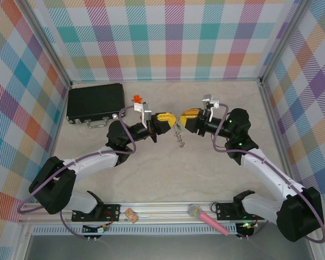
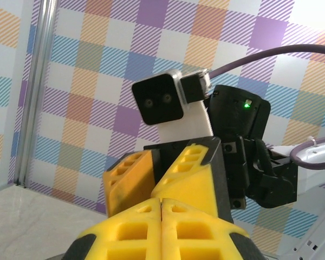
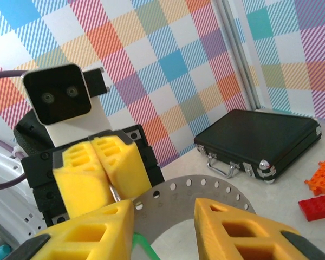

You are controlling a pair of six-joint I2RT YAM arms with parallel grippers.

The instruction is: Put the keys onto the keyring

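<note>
At the far left of the pale table [image 1: 168, 176], a black hard-shell case [image 1: 95, 103] with metal corners and a handle lies flat against the back corner. Just to its right is a small orange toy piece [image 1: 135, 98]. In the right wrist view a red building block [image 3: 319, 207] lies beside it. All three lie behind the left arm's elbow, well apart from the fingertips. On the near rail a pink microphone [image 1: 208, 218] with a silver head rests between the two bases.

The left gripper [image 1: 172, 118] reaches toward mid-table, its yellow foam fingers pressed together with no gap. In the right wrist view a sliver of metal runs in between their tips and meets the edge of the large flat silver-grey metal keyring [image 3: 206, 189]. The left gripper thus pinches the keyring by its rim and holds it above the table between the two arms. Small holes run round the keyring's outer band.

The right gripper [image 1: 182, 116] faces the left one tip to tip, very close. Its jaws stand partly apart, and the keyring shows through the gap. A small key [image 3: 142, 245] with a bright green head lies against the inner face of one of its fingers, just below the keyring's edge. I cannot tell whether that finger grips the key or only touches it.
</note>
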